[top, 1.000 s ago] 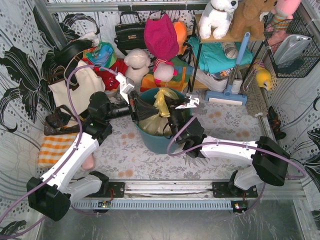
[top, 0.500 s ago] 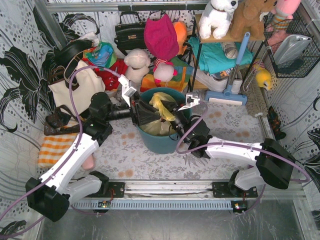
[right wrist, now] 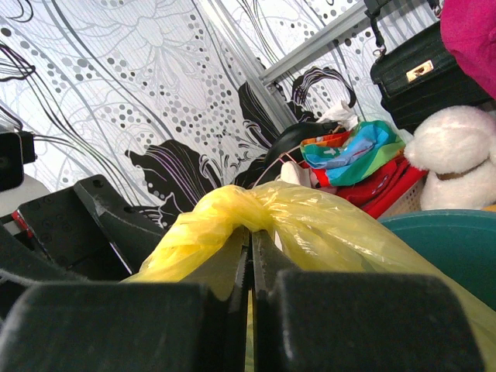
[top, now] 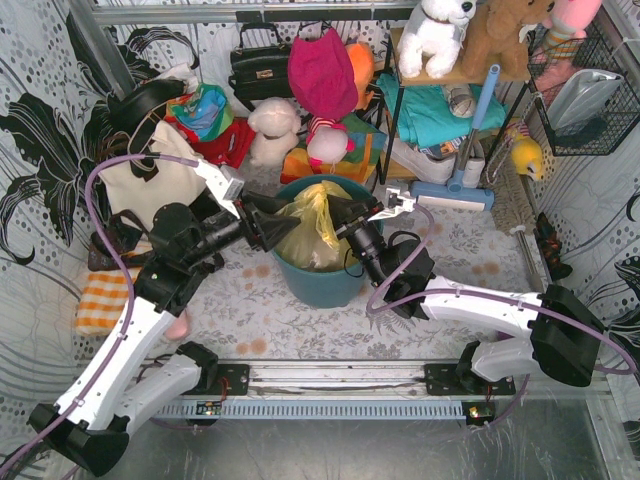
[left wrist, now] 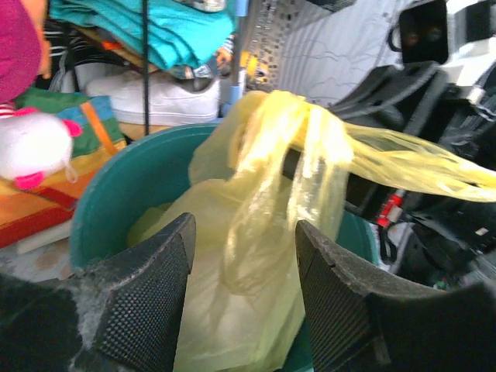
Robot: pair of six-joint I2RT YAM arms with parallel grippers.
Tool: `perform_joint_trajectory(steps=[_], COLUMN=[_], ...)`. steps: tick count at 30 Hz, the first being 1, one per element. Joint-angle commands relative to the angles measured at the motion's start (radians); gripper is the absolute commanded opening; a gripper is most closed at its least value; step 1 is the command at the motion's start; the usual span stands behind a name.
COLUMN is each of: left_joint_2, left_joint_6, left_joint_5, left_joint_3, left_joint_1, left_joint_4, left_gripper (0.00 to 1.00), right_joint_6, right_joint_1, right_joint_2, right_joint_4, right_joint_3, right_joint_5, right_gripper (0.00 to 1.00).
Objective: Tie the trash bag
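Top external view: trash bag (top: 300, 236) sits in teal bin (top: 328, 286), centre frame. Left gripper (left wrist: 244, 226) is released, one finger on either side of the bag's bunched top. Right gripper (right wrist: 249, 249) is clenched on the yellow plastic.

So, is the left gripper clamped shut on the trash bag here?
No, in the left wrist view the left gripper is open, its fingers standing apart with the trash bag hanging loose between them.

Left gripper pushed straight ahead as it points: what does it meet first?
Probably the thin translucent yellow plastic trash bag, its gathered neck hanging right ahead of the open left gripper.
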Motion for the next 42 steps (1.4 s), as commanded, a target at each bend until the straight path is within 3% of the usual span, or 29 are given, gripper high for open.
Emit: perform_joint_trajectory(steps=[1, 8, 10, 13, 15, 20, 28, 42], left_joint_2=[-0.004, 0.085, 0.122, 0.147, 0.141, 0.126, 0.146, 0.158], left_joint_6=[0.037, 0.054, 0.059, 0.053, 0.037, 0.006, -0.034, -0.045], left_joint_5=[-0.144, -0.086, 0.001, 0.111, 0.170, 0.281, 0.351, 0.248], left_joint_3=[0.018, 0.068, 0.086, 0.105, 0.100, 0.105, 0.082, -0.005], left_joint_1=[0.001, 0.002, 0.002, 0.001, 0.001, 0.002, 0.001, 0.001], left_joint_4=[-0.010, 0.008, 0.015, 0.026, 0.055, 0.080, 0.093, 0.093], left_gripper=[0.64, 0.70, 0.60, 0.34, 0.23, 0.12, 0.14, 0.37], right_joint_6=[-0.026, -0.031, -0.041, -0.060, -0.079, -0.140, -0.173, 0.022], right_joint_1=[0.005, 0.005, 0.005, 0.005, 0.005, 0.005, 0.006, 0.005], right_joint_2=[-0.007, 0.025, 0.034, 0.047, 0.064, 0.112, 0.142, 0.134], right_joint_4=[0.041, 0.054, 0.058, 0.059, 0.064, 0.071, 0.077, 0.225], right_joint_3=[0.026, 0.039, 0.041, 0.041, 0.044, 0.076, 0.115, 0.094], right_joint_5=[-0.001, -0.018, -0.018, 0.006, 0.036, 0.114, 0.176, -0.114], right_gripper=[0.00, 0.00, 0.00, 0.00, 0.00, 0.00, 0.00, 0.00])
